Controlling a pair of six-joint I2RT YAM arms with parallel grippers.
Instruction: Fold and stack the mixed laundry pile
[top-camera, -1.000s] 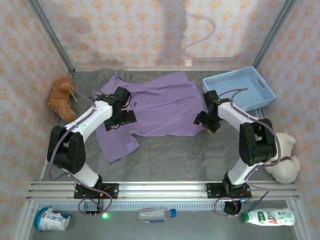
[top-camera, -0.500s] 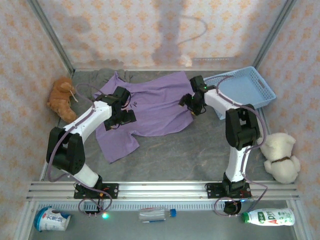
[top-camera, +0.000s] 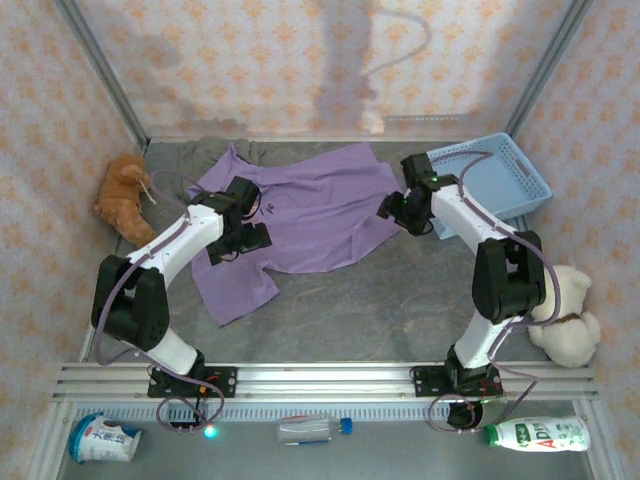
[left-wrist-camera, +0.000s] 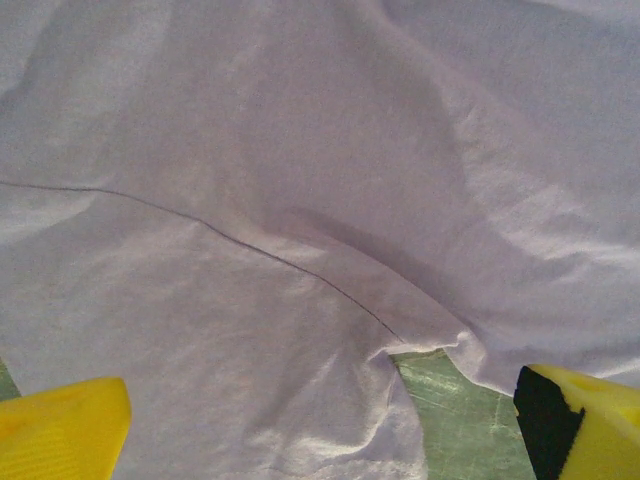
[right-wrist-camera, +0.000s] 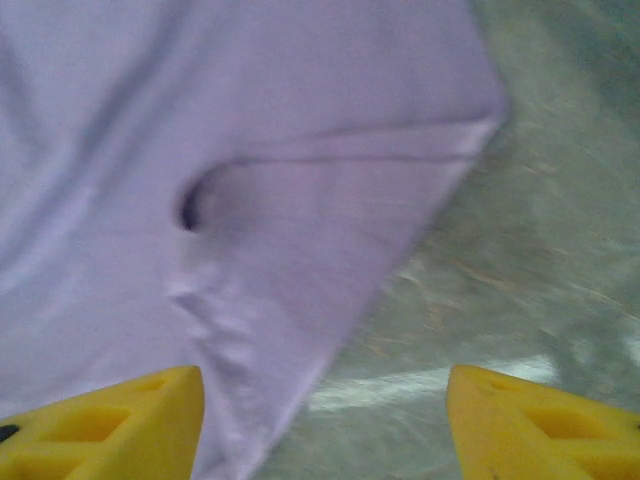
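Right fingers (right-wrist-camera: 110, 420) now over shirt (right-wrist-camera: 150, 120) edge

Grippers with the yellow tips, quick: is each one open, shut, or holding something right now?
Left gripper: open, holding nothing, above the purple shirt.
Right gripper: open, holding nothing, above the shirt's edge.

A robotics lab booth dressed like a home: patterned wallpaper panels (top-camera: 300, 60) in metal framing enclose a grey bench (top-camera: 350, 300). The left arm (top-camera: 170, 250) and right arm (top-camera: 490, 240) are bolted to an aluminium rail (top-camera: 330, 378) along the frame's bottom.
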